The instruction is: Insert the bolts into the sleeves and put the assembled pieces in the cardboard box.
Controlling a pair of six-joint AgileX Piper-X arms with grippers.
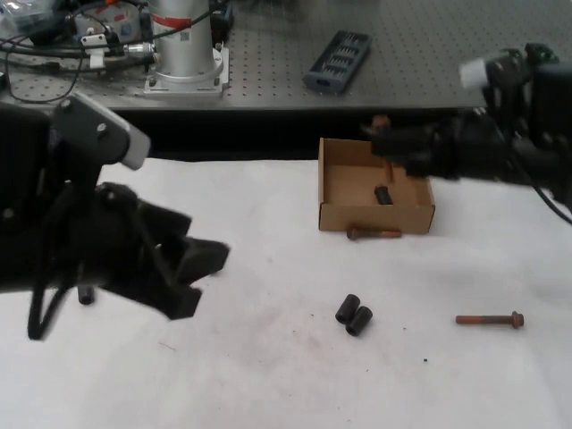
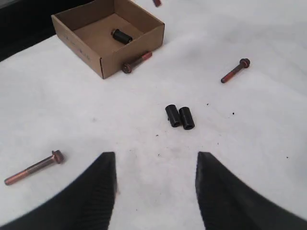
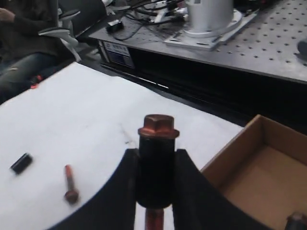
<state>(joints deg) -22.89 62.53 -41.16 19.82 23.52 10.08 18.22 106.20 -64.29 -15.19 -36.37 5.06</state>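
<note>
High view: on the white-covered tabletop, the open brown cardboard box holds one black sleeve with a bolt in it. Over its far wall the right gripper clamps a black cylindrical sleeve on a copper hex-head bolt, its long axis across the fingers and its head up. The left gripper hovers with jaws apart near two loose black sleeves.

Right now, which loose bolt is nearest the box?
The bolt along the box wall; the right-hand bolt and the left-hand bolt lie farther out.
</note>
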